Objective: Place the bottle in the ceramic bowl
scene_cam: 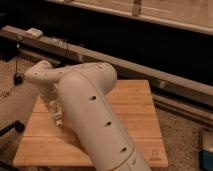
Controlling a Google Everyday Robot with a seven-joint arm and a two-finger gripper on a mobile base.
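My white arm reaches from the lower middle up and left across the wooden table and covers much of its middle. My gripper hangs below the wrist over the table's left side, and only a small white part of it shows beside the arm. The bottle is not in view. The ceramic bowl is not in view either. Both may be behind the arm.
A long dark rail runs behind the table, with a small white object on it at the far left. A black cable hangs at the left. A blue thing sits on the speckled floor at the right edge.
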